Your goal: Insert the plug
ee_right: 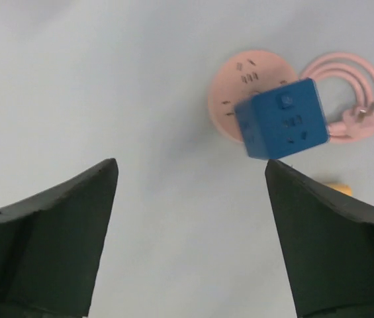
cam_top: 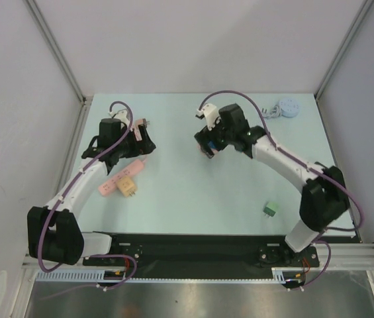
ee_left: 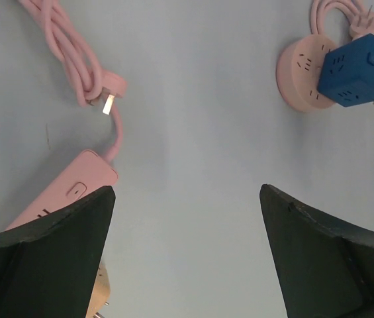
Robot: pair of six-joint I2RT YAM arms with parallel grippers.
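A blue cube-shaped plug [ee_right: 282, 119] sits tilted on a round pink socket [ee_right: 230, 93], with the socket's pink cord [ee_right: 362, 99] coiled beside it. My right gripper [ee_right: 190, 162] hangs open just above and short of the cube, touching nothing. From above, only a bit of the cube [cam_top: 208, 142] shows under the right gripper [cam_top: 208, 148]. The left wrist view has cube [ee_left: 359, 69] and socket [ee_left: 299, 76] at its top right. My left gripper [ee_left: 187, 189] is open and empty over bare table; from above it [cam_top: 139, 142] hangs at the left.
A long pink power strip [cam_top: 117, 179] with a yellow adapter [cam_top: 128, 188] lies by the left gripper; its cord and plug [ee_left: 110, 89] lie behind. A lavender round socket [cam_top: 288, 108] sits back right. A small green plug [cam_top: 271, 210] lies front right. White walls enclose the table.
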